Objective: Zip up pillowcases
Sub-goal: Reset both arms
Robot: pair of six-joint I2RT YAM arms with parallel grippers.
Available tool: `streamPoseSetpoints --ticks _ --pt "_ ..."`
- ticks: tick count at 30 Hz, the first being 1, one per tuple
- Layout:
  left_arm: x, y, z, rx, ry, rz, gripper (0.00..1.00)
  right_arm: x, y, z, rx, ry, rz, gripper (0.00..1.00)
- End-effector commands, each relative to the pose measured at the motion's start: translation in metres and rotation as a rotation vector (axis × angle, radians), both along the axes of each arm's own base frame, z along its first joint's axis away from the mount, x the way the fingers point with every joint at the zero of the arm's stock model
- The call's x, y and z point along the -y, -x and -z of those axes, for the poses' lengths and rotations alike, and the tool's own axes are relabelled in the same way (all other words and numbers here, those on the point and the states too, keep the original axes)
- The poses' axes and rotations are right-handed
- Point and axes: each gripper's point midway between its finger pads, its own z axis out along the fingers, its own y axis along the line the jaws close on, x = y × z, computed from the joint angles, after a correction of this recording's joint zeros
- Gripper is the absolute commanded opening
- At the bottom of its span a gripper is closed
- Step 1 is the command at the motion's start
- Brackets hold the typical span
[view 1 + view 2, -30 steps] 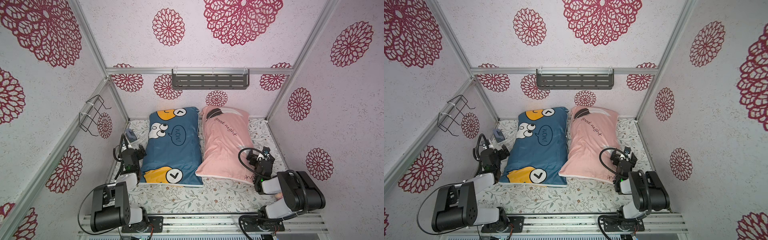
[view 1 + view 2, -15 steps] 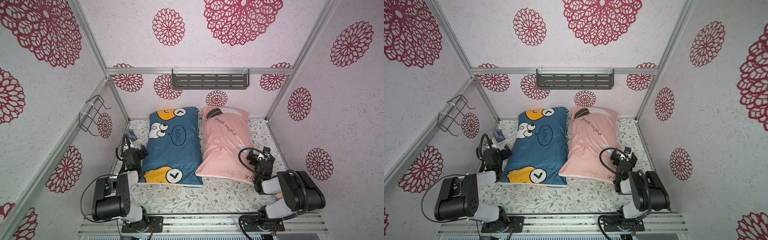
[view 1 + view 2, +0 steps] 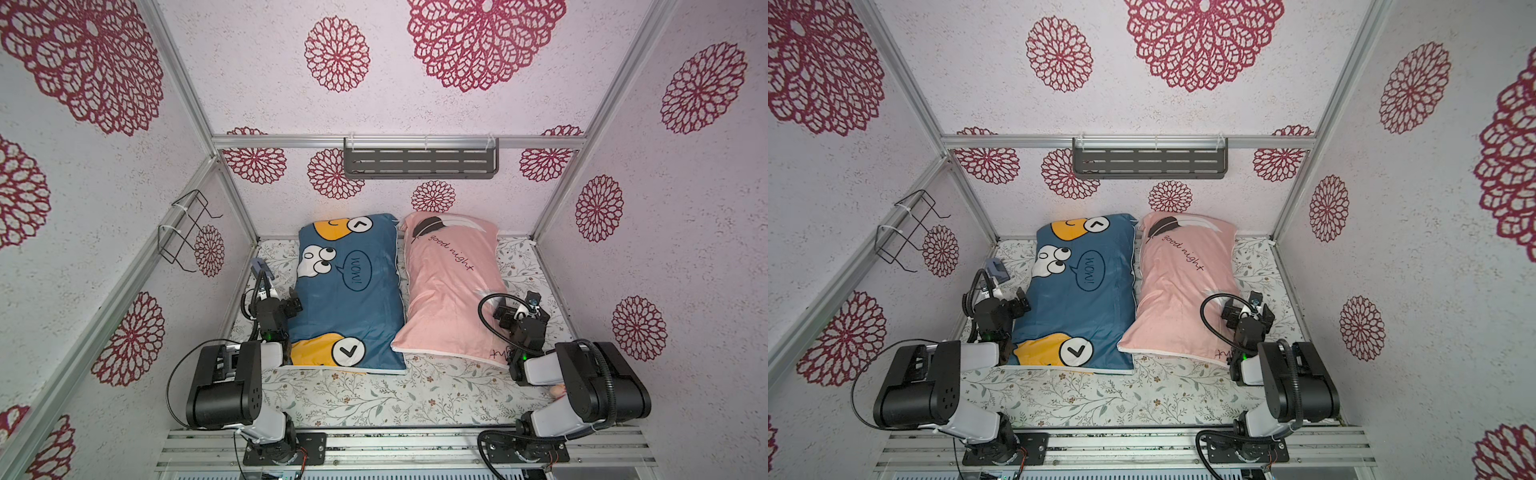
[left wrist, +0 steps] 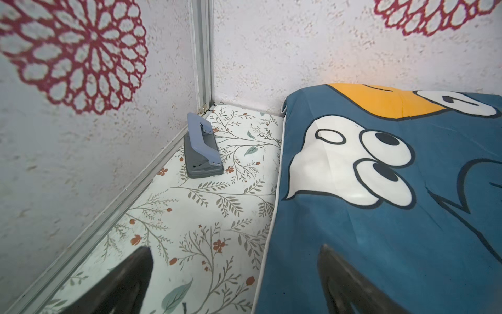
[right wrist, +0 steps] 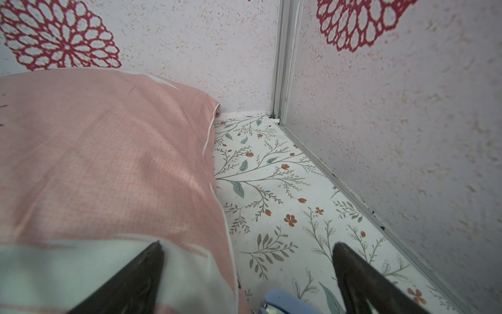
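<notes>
Two stuffed pillows lie flat on the floral counter (image 3: pixel 374 399), just beside each other, long sides facing. Blue pillow (image 3: pixel 349 291) on the left: yellow cartoon faces, "WOW!" bubble, white piping. Pink pillow (image 3: pixel 449 291) on the right: feather, "good night" script, slightly skewed. Zip state: can't tell.
</notes>
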Motion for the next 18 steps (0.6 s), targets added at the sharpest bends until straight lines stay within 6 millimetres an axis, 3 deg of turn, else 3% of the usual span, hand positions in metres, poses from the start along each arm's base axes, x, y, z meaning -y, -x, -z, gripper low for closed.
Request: streamPoseSetpoints --ticks 1,18 --pt "0.0001 0.0015 -0.0027 0.011 -0.028 0.003 0.98 0.0028 -0.0002 0.0051 -0.028 0.012 0.021 0.99" --pt "0.0003 0.0019 -0.0021 0.010 -0.027 0.003 0.98 0.0029 0.0001 0.0051 -0.029 0.012 0.024 0.99"
